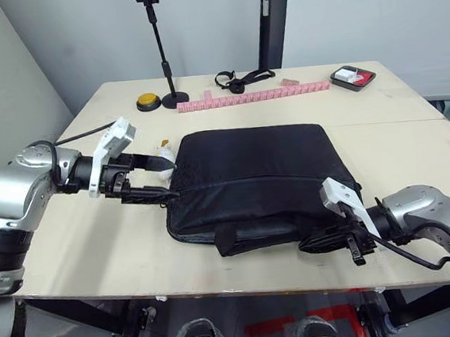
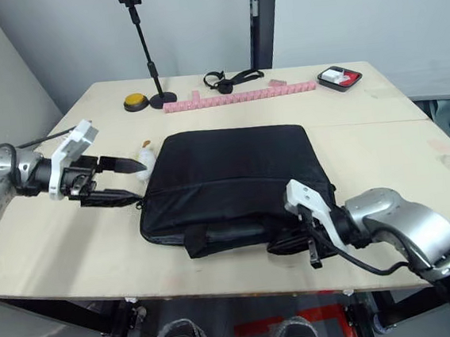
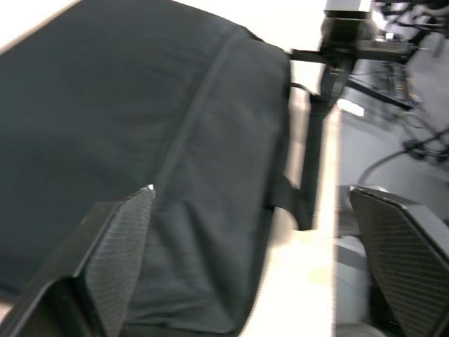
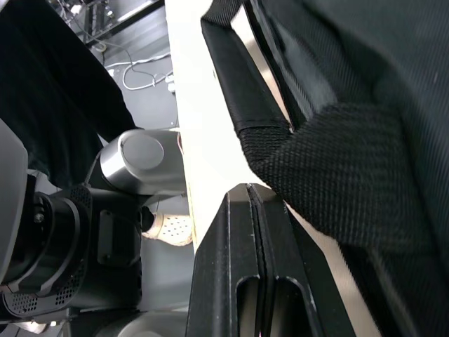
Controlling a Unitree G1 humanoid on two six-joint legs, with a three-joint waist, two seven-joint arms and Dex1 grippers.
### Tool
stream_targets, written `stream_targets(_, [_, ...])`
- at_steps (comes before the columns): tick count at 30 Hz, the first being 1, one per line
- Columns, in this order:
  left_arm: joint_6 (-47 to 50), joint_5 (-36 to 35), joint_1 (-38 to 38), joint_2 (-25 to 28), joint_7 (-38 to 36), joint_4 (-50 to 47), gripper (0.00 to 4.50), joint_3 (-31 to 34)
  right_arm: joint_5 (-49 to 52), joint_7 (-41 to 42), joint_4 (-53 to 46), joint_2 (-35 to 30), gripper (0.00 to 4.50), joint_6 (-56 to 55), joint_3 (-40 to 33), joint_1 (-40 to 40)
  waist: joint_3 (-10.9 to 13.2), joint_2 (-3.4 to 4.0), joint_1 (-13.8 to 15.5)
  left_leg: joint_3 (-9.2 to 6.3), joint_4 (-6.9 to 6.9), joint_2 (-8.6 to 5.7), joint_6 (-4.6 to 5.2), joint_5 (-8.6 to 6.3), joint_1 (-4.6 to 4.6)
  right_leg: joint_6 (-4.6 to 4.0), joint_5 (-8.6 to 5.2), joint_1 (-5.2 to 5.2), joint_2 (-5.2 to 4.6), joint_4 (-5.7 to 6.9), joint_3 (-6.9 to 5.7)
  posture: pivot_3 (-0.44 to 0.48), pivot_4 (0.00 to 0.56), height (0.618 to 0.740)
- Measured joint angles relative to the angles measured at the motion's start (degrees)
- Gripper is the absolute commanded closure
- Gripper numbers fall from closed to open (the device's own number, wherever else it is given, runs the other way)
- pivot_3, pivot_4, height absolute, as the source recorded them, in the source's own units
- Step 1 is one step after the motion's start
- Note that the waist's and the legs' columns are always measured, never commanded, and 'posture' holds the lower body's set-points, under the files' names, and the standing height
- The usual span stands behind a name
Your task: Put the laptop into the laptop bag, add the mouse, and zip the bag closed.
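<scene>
Black laptop bag (image 1: 249, 174) on pale wood bench (image 1: 97, 244); pink strip (image 1: 254, 95) at 12, yellow button (image 1: 148, 101) at 11.

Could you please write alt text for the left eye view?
A black laptop bag lies flat on a pale table. The open left gripper is at its left edge; the right gripper is at its near right corner.

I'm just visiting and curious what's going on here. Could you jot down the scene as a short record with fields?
table: pale wooden top
laptop bag: black, lying flat mid-table, handles toward the robot
left gripper: at the bag's left edge, fingers open
right gripper: at the bag's near right corner, fingers shut
far edge: phone stand, yellow button, pink strip, small tray
</scene>
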Motion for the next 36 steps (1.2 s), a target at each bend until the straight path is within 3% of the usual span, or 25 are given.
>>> stream_targets(11, [2.97,-1.39,-1.82,-1.16,-1.34,0.21,0.05,-0.15,1.14,-1.67,0.71,1.06,4.5,0.17,-0.4,-5.29,0.0,0.0,0.06,-0.01,0.02,0.0,-0.01,0.0,-0.02,0.0,0.0,-0.01,0.0,0.02,-0.01,0.0,0.15,0.739])
stream_targets(17, [6.85,-7.26,-2.29,-1.42,-2.11,-4.99,0.05,2.31,2.11,-2.78,0.83,3.42,4.5,0.77,-0.03,-9.86,0.0,0.0,-0.01,-0.02,0.02,0.0,-0.03,0.01,-0.03,-0.01,0.0,-0.02,0.0,0.06,-0.02,0.0,0.15,0.739])
stream_targets(28, [10.44,-13.13,1.02,1.0,-0.66,-13.74,0.05,7.54,-10.3,-9.79,13.09,13.17,4.5,-1.48,9.89,-22.22,0.0,0.0,-0.25,-0.06,0.08,0.01,-0.1,0.02,-0.07,0.0,0.0,-0.05,0.01,0.13,-0.05,0.0,0.15,0.739])
stream_targets(36, [11.08,-14.54,2.08,2.0,1.51,-14.16,0.05,8.19,-11.73,-7.88,15.04,14.12,4.5,-1.72,10.9,-23.1,-0.01,-0.02,-0.05,-0.16,0.08,0.0,-0.12,0.01,-0.15,-0.01,0.0,-0.04,0.01,0.1,-0.14,0.0,0.15,0.739])
